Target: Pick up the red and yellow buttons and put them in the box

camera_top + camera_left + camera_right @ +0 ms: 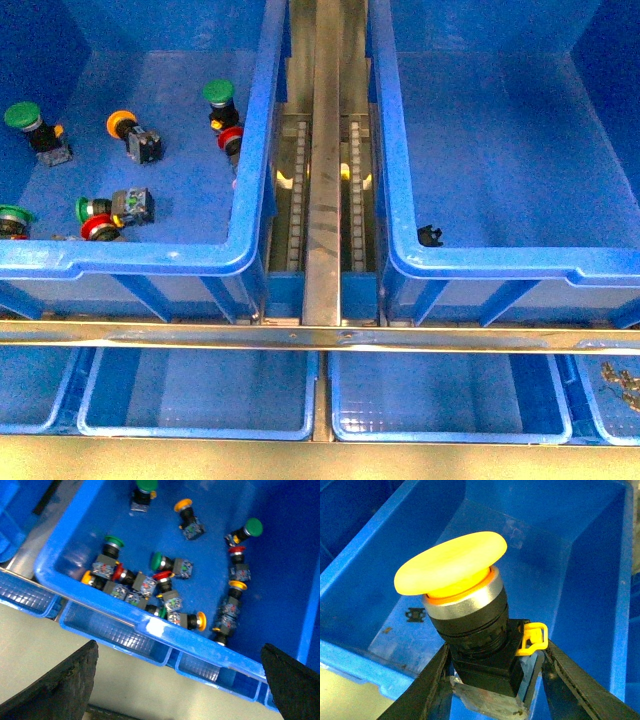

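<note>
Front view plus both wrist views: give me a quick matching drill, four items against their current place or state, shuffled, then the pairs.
Items
1. yellow button
2. left bin
3. right bin
4. left pincer

States
A. holds only a small black clip
B. open, above the bin of buttons
C. gripped by its black body in the right pincer
D. holds a mix of green, red and yellow buttons

Pairs: 1-C, 2-D, 3-A, 4-B
</note>
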Controlling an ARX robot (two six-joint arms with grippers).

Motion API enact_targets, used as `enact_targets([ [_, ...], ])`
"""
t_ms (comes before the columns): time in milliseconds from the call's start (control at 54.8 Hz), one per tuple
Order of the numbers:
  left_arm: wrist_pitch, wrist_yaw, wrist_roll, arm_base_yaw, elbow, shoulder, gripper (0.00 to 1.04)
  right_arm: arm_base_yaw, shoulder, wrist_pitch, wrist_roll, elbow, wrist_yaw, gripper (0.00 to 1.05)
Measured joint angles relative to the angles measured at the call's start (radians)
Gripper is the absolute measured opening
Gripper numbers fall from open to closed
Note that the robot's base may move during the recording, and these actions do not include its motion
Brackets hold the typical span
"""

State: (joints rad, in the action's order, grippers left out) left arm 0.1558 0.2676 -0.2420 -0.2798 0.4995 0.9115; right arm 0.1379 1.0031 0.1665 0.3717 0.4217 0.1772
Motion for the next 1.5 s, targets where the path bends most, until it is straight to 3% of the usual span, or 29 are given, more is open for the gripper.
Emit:
enact_targets([
  [36, -0.256, -0.009, 0.062, 0.002, -0.102, -0.026, 0.85, 0.0, -0.031, -0.034, -0.024, -0.009, -0.006, 0.42],
  [73, -0.402, -0.017, 0.11, 0.012, -0.165, -0.043, 0.8, -0.001, -0.047, -0.052, -0.045, -0.014, -0.021, 0.42],
  [201, -0.708, -0.052, 0.186, 0.059, -0.298, -0.109, 0.6, -0.024, -0.102, -0.092, -0.092, -0.036, -0.076, 0.42],
  [383, -0.721, -0.108, 0.221, 0.112, -0.356, -0.204, 0.32, -0.091, -0.142, -0.127, -0.183, -0.045, -0.132, 0.42],
  [438, -0.7, -0.127, 0.224, 0.137, -0.382, -0.243, 0.17, -0.112, -0.139, -0.122, -0.194, -0.046, -0.138, 0.42],
  [529, -0.675, -0.151, 0.226, 0.158, -0.402, -0.29, 0.02, -0.113, -0.126, -0.105, -0.2, -0.045, -0.138, 0.41],
  [602, -0.653, -0.171, 0.23, 0.172, -0.415, -0.324, 0.03, -0.109, -0.112, -0.097, -0.205, -0.043, -0.14, 0.41],
  [693, -0.623, -0.261, 0.23, 0.237, -0.433, -0.369, 0.03, -0.111, -0.102, -0.093, -0.219, -0.037, -0.14, 0.41],
  [784, -0.592, -0.264, 0.231, 0.275, -0.443, -0.418, 0.03, -0.115, -0.085, -0.087, -0.231, -0.033, -0.156, 0.41],
  [1076, -0.555, -0.268, 0.232, 0.278, -0.479, -0.512, 0.03, -0.131, -0.062, -0.075, -0.256, -0.023, -0.177, 0.41],
  [1496, -0.384, -0.268, 0.232, 0.278, -0.479, -0.682, 0.03, -0.164, -0.052, -0.071, -0.283, -0.019, -0.207, 0.41],
])
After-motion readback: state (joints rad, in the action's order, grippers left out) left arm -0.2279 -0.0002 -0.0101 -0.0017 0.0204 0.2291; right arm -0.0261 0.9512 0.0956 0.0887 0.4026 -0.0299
